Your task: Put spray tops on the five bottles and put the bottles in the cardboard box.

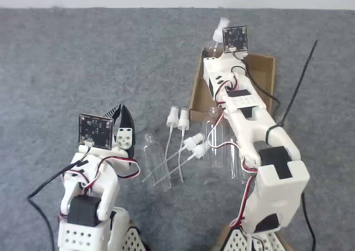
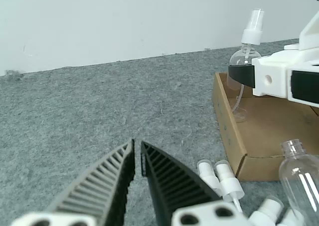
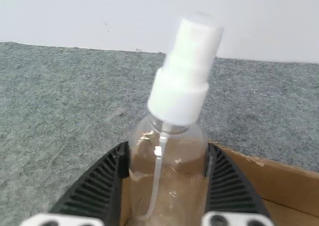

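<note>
My right gripper [image 3: 167,150] is opening around a clear bottle [image 3: 169,161] that carries a white spray top [image 3: 185,74]. The bottle stands upright at the far corner of the cardboard box [image 1: 260,68]; the left wrist view shows the same bottle [image 2: 245,54] over the box [image 2: 234,136]. Closer in, my left gripper [image 2: 137,148] hovers over the grey mat with its fingers shut on nothing, left of the loose parts. Several loose spray tops [image 1: 184,119] lie between the arms. An uncapped clear bottle [image 1: 156,161] lies beside them, and others [image 1: 217,143] lie under the right arm.
The grey felt mat [image 1: 83,57] covers the table, with open room at the left and back. A black cable tie [image 1: 299,79] sticks up to the right of the box. A white wall runs along the mat's far edge.
</note>
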`<state>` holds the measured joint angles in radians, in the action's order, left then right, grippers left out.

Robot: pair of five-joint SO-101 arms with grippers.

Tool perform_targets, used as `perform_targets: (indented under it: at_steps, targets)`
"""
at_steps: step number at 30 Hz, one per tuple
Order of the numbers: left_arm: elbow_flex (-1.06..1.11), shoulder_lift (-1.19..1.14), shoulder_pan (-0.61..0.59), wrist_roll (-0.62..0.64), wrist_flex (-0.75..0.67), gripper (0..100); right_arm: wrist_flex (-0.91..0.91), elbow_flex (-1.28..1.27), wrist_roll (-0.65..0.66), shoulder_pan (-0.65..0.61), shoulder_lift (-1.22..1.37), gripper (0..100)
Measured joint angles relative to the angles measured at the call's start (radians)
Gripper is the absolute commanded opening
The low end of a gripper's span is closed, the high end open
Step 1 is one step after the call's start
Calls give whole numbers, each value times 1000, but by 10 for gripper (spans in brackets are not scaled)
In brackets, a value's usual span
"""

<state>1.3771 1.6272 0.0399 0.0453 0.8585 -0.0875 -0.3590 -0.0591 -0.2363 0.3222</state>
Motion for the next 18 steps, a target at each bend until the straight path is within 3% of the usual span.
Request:
perform_targets:
  at_steps: [10, 18]
  targets:
    - [12, -2, 0, 0, 0, 11, 0, 0, 3, 0, 0, 160]
    - [12, 0, 0, 0, 0, 11, -9, 2, 83, -23, 8, 160]
